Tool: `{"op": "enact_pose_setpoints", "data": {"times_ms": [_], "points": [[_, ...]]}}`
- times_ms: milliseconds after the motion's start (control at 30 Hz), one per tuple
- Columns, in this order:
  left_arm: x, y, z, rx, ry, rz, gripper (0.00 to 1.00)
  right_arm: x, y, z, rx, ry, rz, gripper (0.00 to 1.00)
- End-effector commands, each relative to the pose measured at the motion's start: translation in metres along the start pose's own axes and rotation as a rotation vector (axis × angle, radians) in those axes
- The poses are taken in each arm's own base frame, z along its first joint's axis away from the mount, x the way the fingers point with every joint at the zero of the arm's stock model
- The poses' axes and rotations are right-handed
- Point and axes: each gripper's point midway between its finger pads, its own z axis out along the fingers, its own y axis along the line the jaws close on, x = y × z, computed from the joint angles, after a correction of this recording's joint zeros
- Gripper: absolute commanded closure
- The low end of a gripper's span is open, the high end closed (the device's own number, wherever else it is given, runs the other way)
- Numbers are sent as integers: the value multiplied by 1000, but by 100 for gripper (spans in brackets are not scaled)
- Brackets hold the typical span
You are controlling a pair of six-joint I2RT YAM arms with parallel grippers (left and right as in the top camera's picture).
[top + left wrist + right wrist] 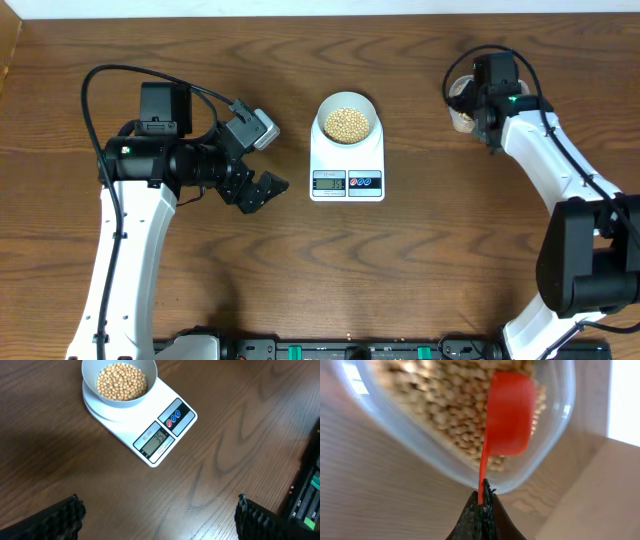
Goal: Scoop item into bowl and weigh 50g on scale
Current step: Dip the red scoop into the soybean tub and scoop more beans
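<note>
The white bowl (346, 122) with tan beans (346, 123) stands on the white scale (347, 170); in the left wrist view the bowl (119, 397) holds beans (121, 381) and the scale (150, 430) display reads about 35. My left gripper (262, 190) is open and empty above the table left of the scale; its fingers frame bare wood (157, 515). My right gripper (482, 497) is shut on the handle of a red scoop (509, 415), whose cup is inside a clear tub of beans (445, 405) at the far right (462, 100).
The clear tub stands near the table's back right edge (462, 118). Black equipment with cables lies along the front edge (340, 350) and shows at the right of the left wrist view (307, 495).
</note>
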Motion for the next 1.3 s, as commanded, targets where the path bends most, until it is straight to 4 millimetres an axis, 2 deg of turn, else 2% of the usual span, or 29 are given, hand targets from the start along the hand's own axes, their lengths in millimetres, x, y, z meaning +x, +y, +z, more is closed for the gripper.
{"op": "enact_pose_setpoints", "data": {"times_ms": [0,100,367,467,600,1033,1267], "points": [[-4,-3,-4,1,-17,23,2,-16,28,-3,-135,-83,85,99],[-4,-3,-4,1,-17,23,2,-22,37,-5,-204,-115,173,99],[-4,-3,-4,1,-17,23,2,-28,45,-4,-398,-187,500,99],[-4,-3,-4,1,-17,23,2,-29,45,-6,-547,-243,661,99],[-4,-3,-4,1,-17,23,2,-29,45,-14,-702,-313,755,99],[-4,-3,-4,1,-17,23,2,-14,20,-22,-908,-441,961,99],[-4,-3,-4,1,-17,23,2,4,4,-12,-884,-449,1029,99]]}}
